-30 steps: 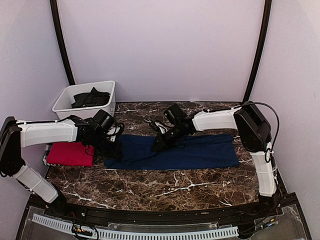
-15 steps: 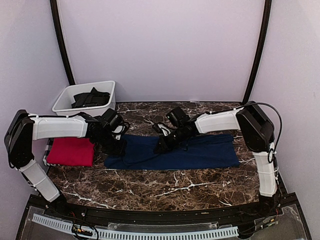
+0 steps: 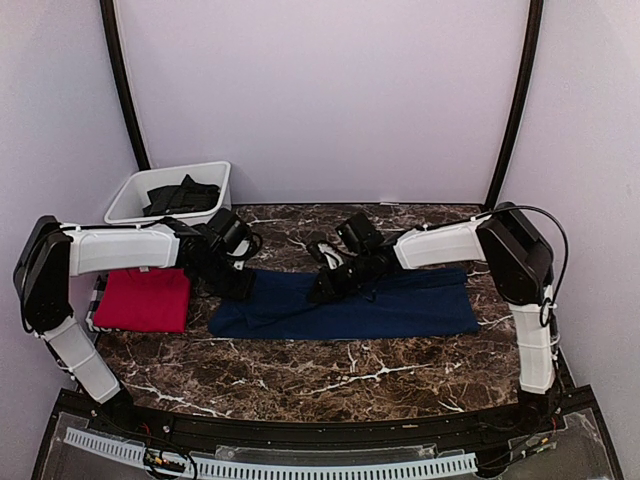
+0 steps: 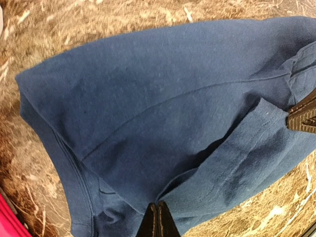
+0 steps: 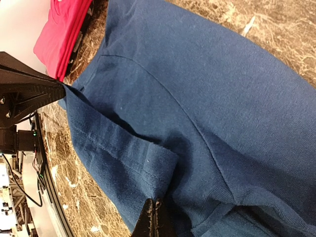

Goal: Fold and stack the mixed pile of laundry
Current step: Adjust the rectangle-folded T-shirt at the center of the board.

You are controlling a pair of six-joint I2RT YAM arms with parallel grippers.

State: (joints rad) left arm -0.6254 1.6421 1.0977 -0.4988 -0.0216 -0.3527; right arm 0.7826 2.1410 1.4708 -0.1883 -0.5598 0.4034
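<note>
The navy blue T-shirt (image 3: 380,305) lies flat across the middle of the marble table. My left gripper (image 3: 240,285) is shut on its far-left edge; the left wrist view shows the jaws closed on a folded hem (image 4: 158,217) of the shirt (image 4: 148,98). My right gripper (image 3: 325,290) is shut on a fold of the shirt in front of its back edge; the right wrist view shows the jaws pinching a hem fold (image 5: 157,210). The folded red T-shirt (image 3: 145,300) lies at the table's left. The dark charcoal shirt (image 3: 180,197) sits in the bin.
A white plastic bin (image 3: 215,205) stands at the back left corner. The marble table (image 3: 330,370) stretches bare in front of the blue shirt. The red shirt rests on a small stand at the table's left edge.
The left gripper has moved toward the back of the table with the blue shirt's edge, pulling the left end of the shirt back and flatter.
</note>
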